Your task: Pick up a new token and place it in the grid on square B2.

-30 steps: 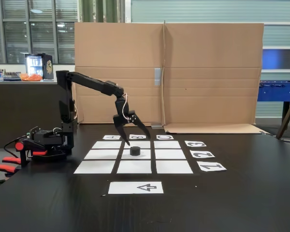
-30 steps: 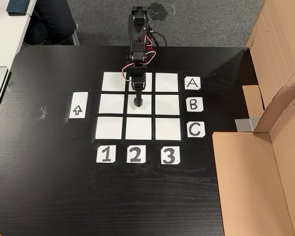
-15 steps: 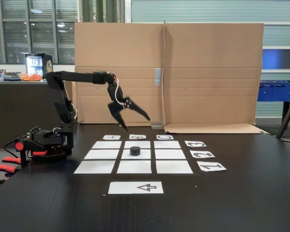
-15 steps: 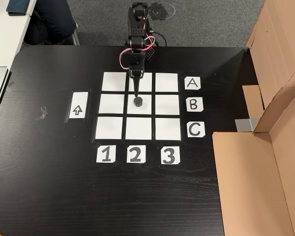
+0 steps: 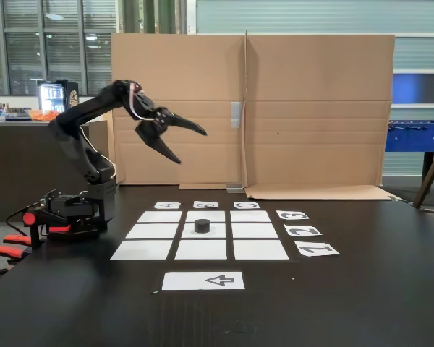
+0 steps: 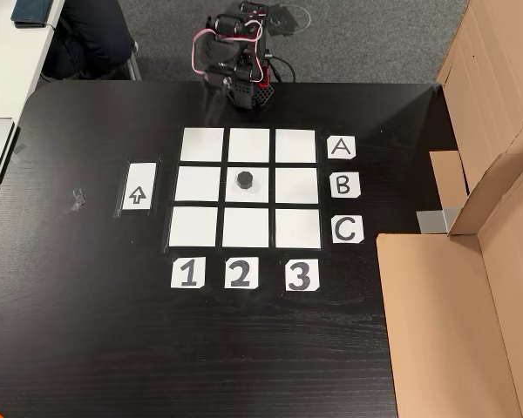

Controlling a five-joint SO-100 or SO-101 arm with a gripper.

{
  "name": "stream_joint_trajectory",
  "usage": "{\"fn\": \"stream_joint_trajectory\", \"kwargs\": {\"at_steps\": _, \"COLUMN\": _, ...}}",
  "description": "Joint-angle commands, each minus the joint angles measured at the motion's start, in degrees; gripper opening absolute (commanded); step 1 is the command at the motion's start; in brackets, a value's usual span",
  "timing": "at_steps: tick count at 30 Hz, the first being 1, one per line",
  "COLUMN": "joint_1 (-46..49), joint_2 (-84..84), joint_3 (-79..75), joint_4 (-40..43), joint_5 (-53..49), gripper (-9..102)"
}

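Token (image 6: 244, 180): black puck, upright, resting near the middle of B2 (image 6: 257, 193), the centre sheet of the grid (image 6: 200, 144); I see the same in the side fixed view, token (image 5: 202, 225) on the centre sheet with white showing all round it. Gripper (image 5: 190, 146): raised high above the tabletop (image 5: 362, 289), well apart from the token, fingers spread wide with nothing between them. From above, the arm (image 6: 231, 61) sits folded near its base beyond row A; there I cannot make out the fingers. Step in hand, as I judge it: placement done, arm clear of the grid. Next move calls for little: I park the arm at rest and touch nothing on the sheets.
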Motion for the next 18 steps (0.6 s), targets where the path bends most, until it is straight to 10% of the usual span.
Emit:
{"fn": "stream_joint_trajectory", "kwargs": {"at_steps": 1, "joint_1": 10.37, "joint_2": 6.59, "joint_3": -2.11, "joint_4": 0.26, "joint_5": -2.02, "gripper": 40}}
{"fn": "stream_joint_trajectory", "kwargs": {"at_steps": 18, "joint_1": 55.72, "joint_2": 26.89, "joint_3": 1.67, "joint_4": 2.02, "joint_5": -6.06, "gripper": 40}}
